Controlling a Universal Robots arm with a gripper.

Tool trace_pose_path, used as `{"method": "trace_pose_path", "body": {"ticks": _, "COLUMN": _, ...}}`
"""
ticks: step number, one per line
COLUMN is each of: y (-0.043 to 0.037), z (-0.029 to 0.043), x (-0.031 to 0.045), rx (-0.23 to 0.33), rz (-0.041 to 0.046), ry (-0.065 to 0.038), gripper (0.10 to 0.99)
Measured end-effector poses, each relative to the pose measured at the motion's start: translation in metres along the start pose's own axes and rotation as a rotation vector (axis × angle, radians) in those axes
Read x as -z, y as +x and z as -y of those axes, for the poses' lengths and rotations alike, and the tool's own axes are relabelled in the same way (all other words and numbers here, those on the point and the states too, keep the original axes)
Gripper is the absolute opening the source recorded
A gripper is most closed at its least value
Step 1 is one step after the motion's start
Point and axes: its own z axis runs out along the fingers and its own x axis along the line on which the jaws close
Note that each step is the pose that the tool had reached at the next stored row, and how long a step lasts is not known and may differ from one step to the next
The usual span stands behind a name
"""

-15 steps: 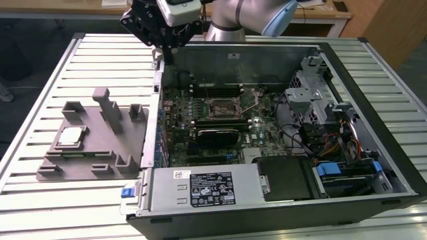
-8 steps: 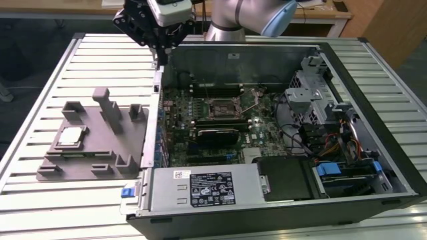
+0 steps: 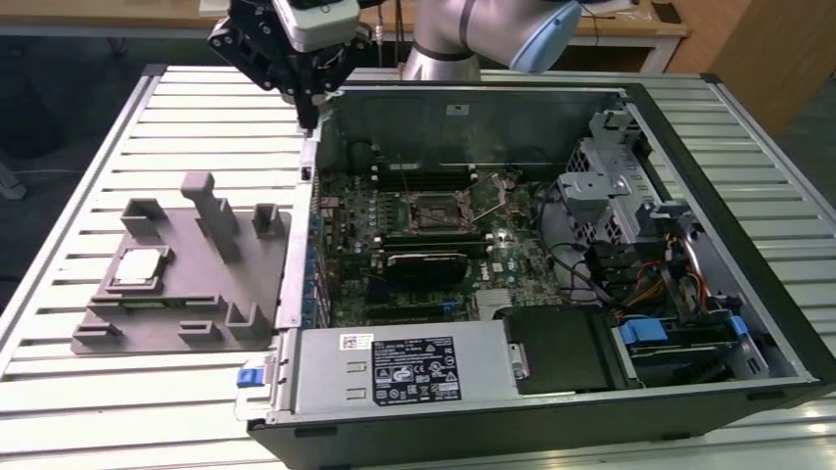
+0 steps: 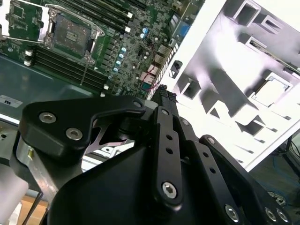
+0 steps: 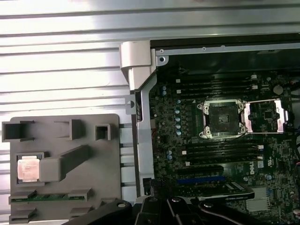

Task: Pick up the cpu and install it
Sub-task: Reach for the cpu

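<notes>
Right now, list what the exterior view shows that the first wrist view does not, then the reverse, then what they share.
Exterior view adds: the arm's silver-and-blue body, the power supply and the drive cage on the exterior view's right. First wrist view adds: a thin green strip lying in a fixture slot. Both share: the cpu resting in the grey fixture plate, the empty socket, and the gripper, holding nothing.

Slatted metal table point(image 3: 105, 392), grey fixture plate point(image 3: 157, 330), open computer case point(image 3: 496, 122)
</notes>
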Motion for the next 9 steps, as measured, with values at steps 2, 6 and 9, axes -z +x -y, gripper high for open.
{"method": "trace_pose_path", "body": {"ticks": 2, "y": 0.0013, "z": 0.0001, "x": 0.0001, "rx": 0.000, "rz": -0.0001, "ry": 0.000, "gripper": 0.106}}
{"method": "trace_pose_path", "body": {"ticks": 6, "y": 0.0049, "z": 0.0004, "x": 0.0001, "rx": 0.000, "rz": -0.0001, "ry": 0.000, "gripper": 0.106}}
{"method": "trace_pose_path", "body": {"ticks": 9, "y": 0.0075, "z": 0.0006, "x": 0.0002, "rx": 0.000, "rz": 0.0000, "ry": 0.000, "gripper": 0.106}}
